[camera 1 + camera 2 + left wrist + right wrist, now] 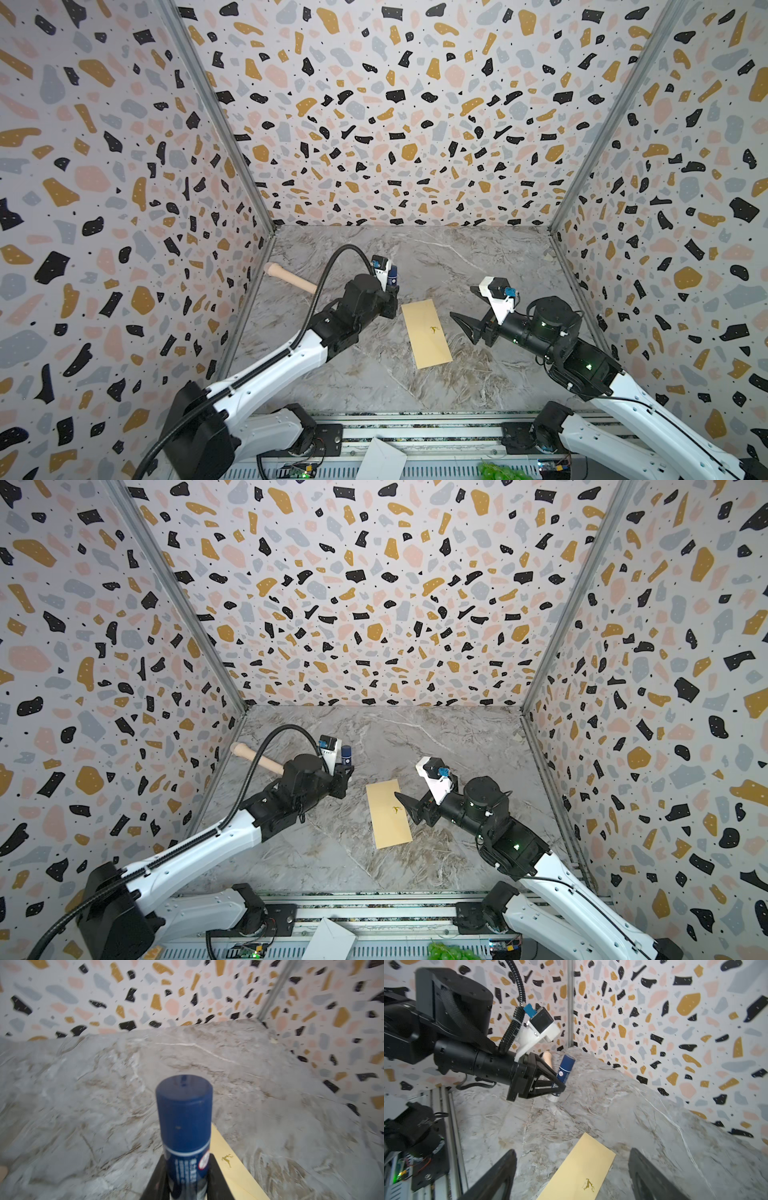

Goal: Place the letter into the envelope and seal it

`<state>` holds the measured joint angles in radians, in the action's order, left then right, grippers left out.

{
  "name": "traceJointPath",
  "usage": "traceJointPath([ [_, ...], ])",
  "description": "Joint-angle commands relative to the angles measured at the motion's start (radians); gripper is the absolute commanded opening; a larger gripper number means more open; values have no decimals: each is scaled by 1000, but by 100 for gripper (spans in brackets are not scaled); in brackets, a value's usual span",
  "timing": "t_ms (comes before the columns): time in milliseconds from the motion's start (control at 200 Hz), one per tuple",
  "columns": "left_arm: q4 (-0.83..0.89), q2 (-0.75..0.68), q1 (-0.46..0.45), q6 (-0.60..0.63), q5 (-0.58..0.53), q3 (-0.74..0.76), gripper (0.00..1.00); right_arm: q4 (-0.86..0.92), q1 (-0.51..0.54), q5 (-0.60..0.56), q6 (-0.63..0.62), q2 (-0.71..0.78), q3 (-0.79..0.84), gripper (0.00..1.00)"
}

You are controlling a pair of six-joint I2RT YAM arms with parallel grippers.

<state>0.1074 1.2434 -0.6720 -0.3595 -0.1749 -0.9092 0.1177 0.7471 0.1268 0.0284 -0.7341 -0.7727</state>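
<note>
tan envelope point(427, 334) flat; right fingers point(496, 1174) wide by it; left fingers point(544, 1072) grip blue tube point(185, 1122); wooden handle point(291, 279) half-hidden.

Terrazzo-patterned walls point(374, 104) three sides; grey marble floor point(478, 257); metal corner posts point(216, 116).

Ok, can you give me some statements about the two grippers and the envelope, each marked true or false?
1. The left gripper holds a blue tube. True.
2. The right gripper is shut on the envelope. False: its jaws stand open and hold nothing.
3. The envelope lies flat on the table, gold mark facing up. True.
4. The wooden handle rests on the envelope. False: it lies apart from it, partly behind the left arm.
</note>
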Motion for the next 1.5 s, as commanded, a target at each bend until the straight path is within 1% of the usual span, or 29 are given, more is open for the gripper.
traceJointPath([
  [0,182,145,46,-102,-124,-101,0,-61,-9,-165,50,-6,5,86],
  [55,207,226,66,-109,-150,-152,0,-73,-15,-190,54,-13,19,87],
  [135,208,327,93,-117,-137,-196,0,-91,-30,-199,54,-16,40,87],
  [175,208,371,105,-118,-125,-212,0,-97,-39,-195,54,-16,49,88],
  [345,236,539,138,-113,-138,-266,0,-107,-82,-157,74,0,84,88],
  [491,240,624,164,-116,-126,-286,0,-103,-115,-123,86,19,108,88],
  [651,221,663,179,-134,-107,-284,0,-89,-142,-103,98,25,122,88],
  [711,214,676,182,-136,-95,-284,5,-90,-148,-101,103,25,131,89],
  [791,205,686,184,-139,-91,-278,16,-96,-158,-101,104,21,144,89],
  [866,191,683,184,-142,-82,-269,28,-102,-173,-100,104,16,156,90],
  [926,180,672,186,-146,-77,-261,41,-107,-186,-95,105,11,161,91],
  [966,173,662,186,-150,-75,-255,49,-108,-195,-89,106,7,164,91],
  [1011,169,647,186,-153,-71,-252,51,-113,-208,-86,108,4,165,92],
  [1031,171,640,186,-154,-72,-253,57,-115,-213,-86,109,3,167,92],
  [1071,170,619,186,-156,-75,-251,63,-119,-224,-86,111,-1,169,92],
  [1136,166,571,186,-157,-90,-247,66,-139,-242,-89,116,-2,179,92],
  [1151,164,555,186,-156,-95,-244,69,-147,-248,-92,118,-1,183,92],
  [1186,157,517,186,-156,-112,-238,72,-165,-260,-104,125,-2,193,94],
  [1282,98,366,186,-137,-206,-187,80,-230,-307,-156,148,-7,232,98],
  [1352,5,229,186,-100,-305,-112,82,-290,-351,-226,157,-19,276,100],
  [1367,-21,201,186,-91,-329,-87,83,-302,-362,-243,158,-24,284,100],
  [1392,-68,150,186,-71,-374,-43,86,-322,-382,-265,163,-34,297,100],
  [1432,-158,70,186,-27,-441,37,88,-355,-420,-294,171,-52,319,100],
  [1497,-327,-52,186,47,-565,192,94,-398,-489,-305,184,-89,344,100],
])
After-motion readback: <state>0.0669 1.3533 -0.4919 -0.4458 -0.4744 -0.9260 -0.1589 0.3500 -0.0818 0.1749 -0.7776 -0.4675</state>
